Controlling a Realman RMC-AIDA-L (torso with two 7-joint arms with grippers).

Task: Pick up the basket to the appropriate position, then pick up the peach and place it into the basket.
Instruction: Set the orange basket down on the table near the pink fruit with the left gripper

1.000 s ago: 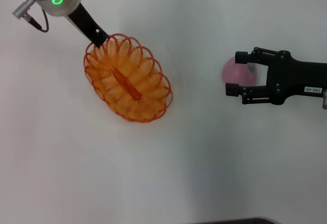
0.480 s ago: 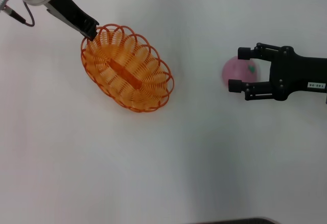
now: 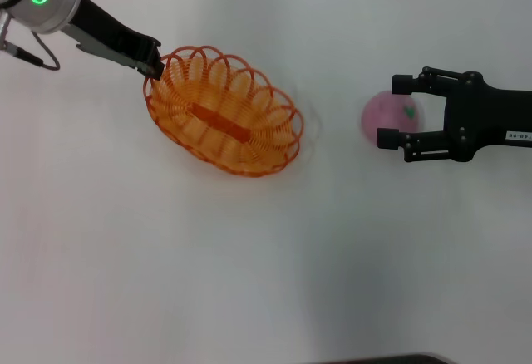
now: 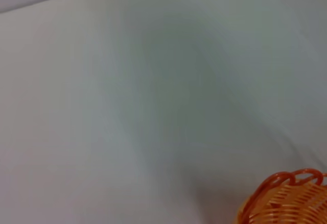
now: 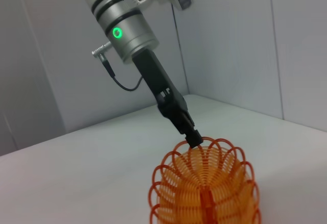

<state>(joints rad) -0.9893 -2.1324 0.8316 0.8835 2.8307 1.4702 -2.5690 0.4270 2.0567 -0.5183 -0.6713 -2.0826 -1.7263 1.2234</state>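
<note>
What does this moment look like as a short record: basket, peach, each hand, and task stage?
basket: orange wire, empty, on the white table
peach: on the table, apart from the basket, toward the robot's right
left hand: shut on the basket's rim at its far-left end
right hand: open, fingers above the peach, not closed on it
task stage: peach not yet in basket
</note>
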